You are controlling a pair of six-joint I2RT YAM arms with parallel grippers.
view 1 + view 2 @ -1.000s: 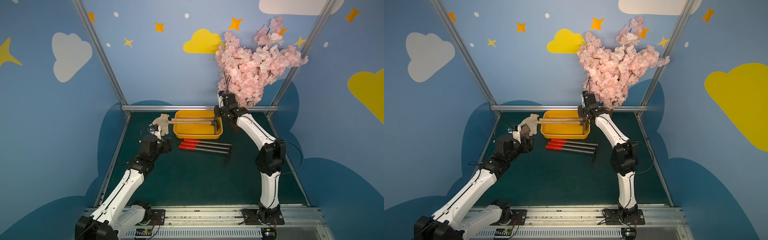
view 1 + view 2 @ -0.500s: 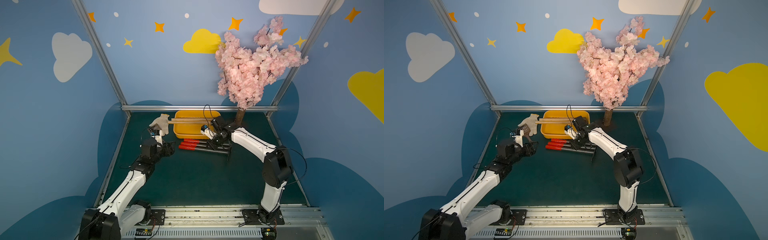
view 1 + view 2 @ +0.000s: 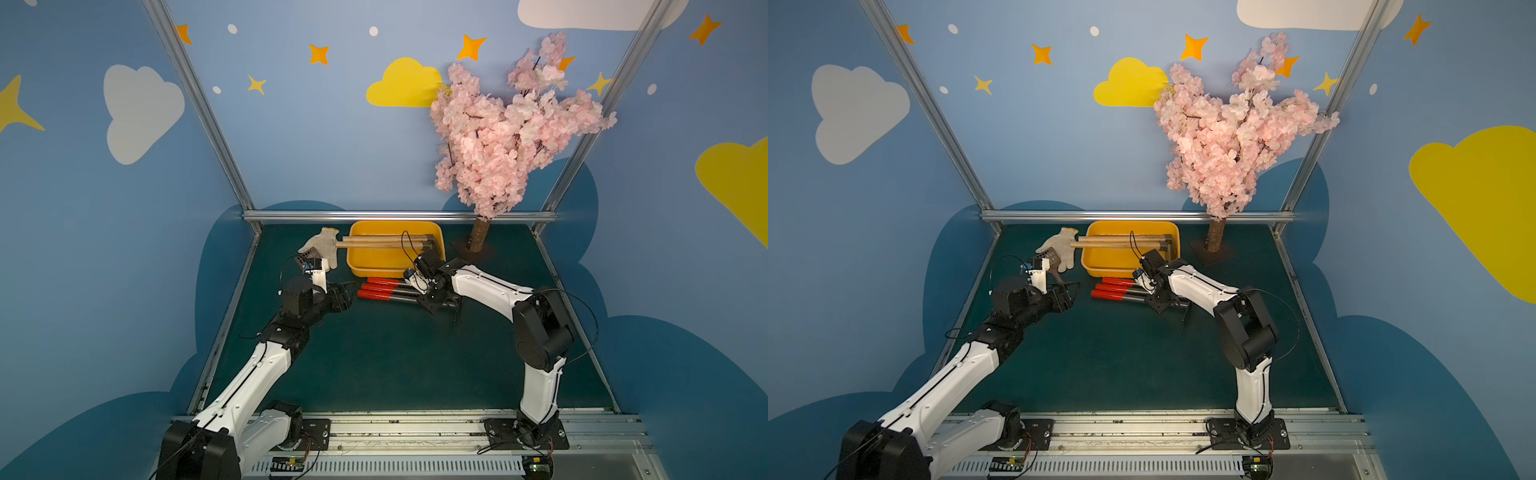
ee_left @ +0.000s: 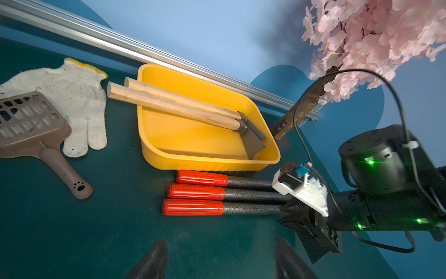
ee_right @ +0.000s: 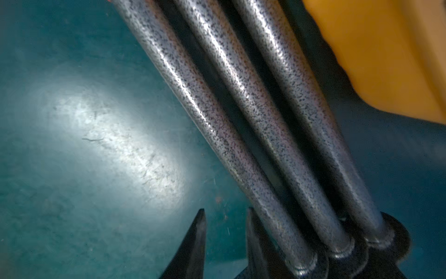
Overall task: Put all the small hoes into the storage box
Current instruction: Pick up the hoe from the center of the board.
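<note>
Brown scoop [image 4: 31, 125] — paw-print [image 4: 79, 187] on handle — beside white glove [image 4: 77, 96], near storage box [image 4: 205, 165]

The storage box [image 4: 205, 165] is smooth, glossy yellow plastic. Two handles [image 4: 169, 106] are pale, sanded wood, and their blades [image 4: 253, 142] are dull grey metal. Three metal shafts [image 5: 217, 120] have a dark, speckled finish and shiny red ribbed grips [image 4: 195, 192]. The glove [image 4: 77, 96] is coarse knitted cloth, the scoop [image 4: 31, 125] matt brown plastic, and the bench [image 4: 72, 229] matt, scuffed green.

Text, brands, numbers: none readable anywhere.
Sign: small dark paw print, moulded at handle end of brown scoop [image 4: 38, 137], lying toward far left corner of tabletop [image 3: 395, 365].
</note>
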